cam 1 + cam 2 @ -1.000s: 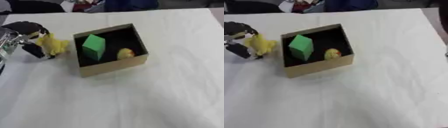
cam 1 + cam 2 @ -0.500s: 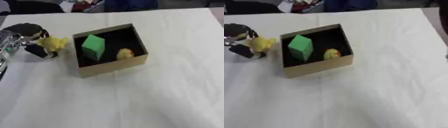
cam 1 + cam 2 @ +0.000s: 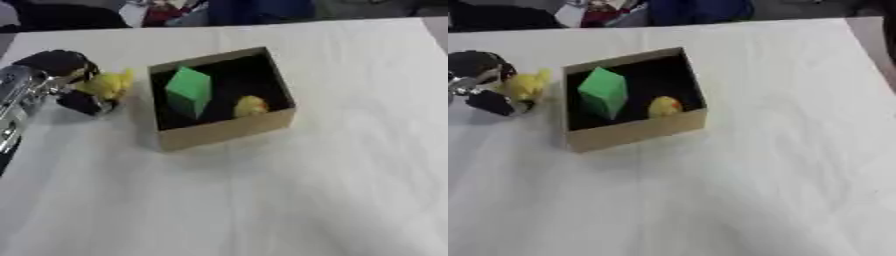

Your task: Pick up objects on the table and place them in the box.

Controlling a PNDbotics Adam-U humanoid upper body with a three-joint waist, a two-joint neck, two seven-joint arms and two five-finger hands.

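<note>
While the box (image 3: 224, 131) sits near the middle of the white table (image 3: 332, 190), already holding two things: a green block (image 3: 189, 92) leaning upright toward its left half, and a small round yellow thing (image 3: 250, 105) with a touch of orange, down against the near wall toward the right. Counted as done, then, those two.

One thing plainly left outside: a yellow toy (image 3: 107, 85), lumpy and soft-looking, just beside the box's left wall but apart from it. Caught in the left hand (image 3: 63, 80), black fingers curled over it from above and the thumb tucked below, so closed on the toy rather than spread. Whether lifted clear of the table or resting on it, cannot tell from here; a shadow under the hand suggests it is at or near the surface.

No sign of the right hand in the left view, only a dark bit of it at the top right edge of the right view.

Nothing else loose on the cloth as far as can be seen, so likely the last piece. Remaining, by that reckoning: carry the toy to the right over the near-left rim, into the free dark space behind the block, and let go.
</note>
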